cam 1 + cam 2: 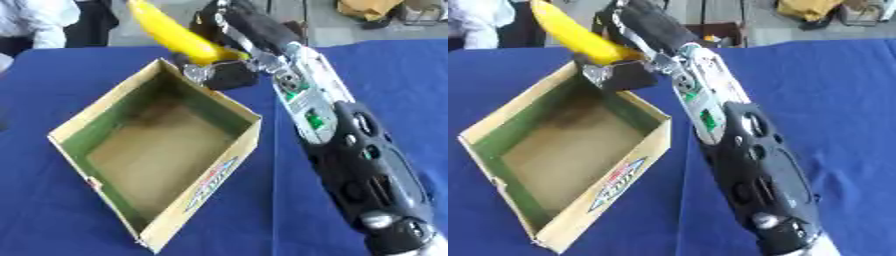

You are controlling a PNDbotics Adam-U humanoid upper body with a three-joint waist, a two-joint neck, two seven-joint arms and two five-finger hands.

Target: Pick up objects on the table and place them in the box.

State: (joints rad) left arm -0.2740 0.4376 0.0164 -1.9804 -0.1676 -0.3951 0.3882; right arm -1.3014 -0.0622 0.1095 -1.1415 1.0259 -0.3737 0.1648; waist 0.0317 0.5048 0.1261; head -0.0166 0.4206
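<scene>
right hand (219,62) curled round banana (171,31) | held above box (105,112) far corner | box open on blue table (385,75)

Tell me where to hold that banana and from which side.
Hold the banana at its lower end, coming from the right, as the right hand does now: the long curved body sticks up and left, leaving it free to tip into the box.
</scene>
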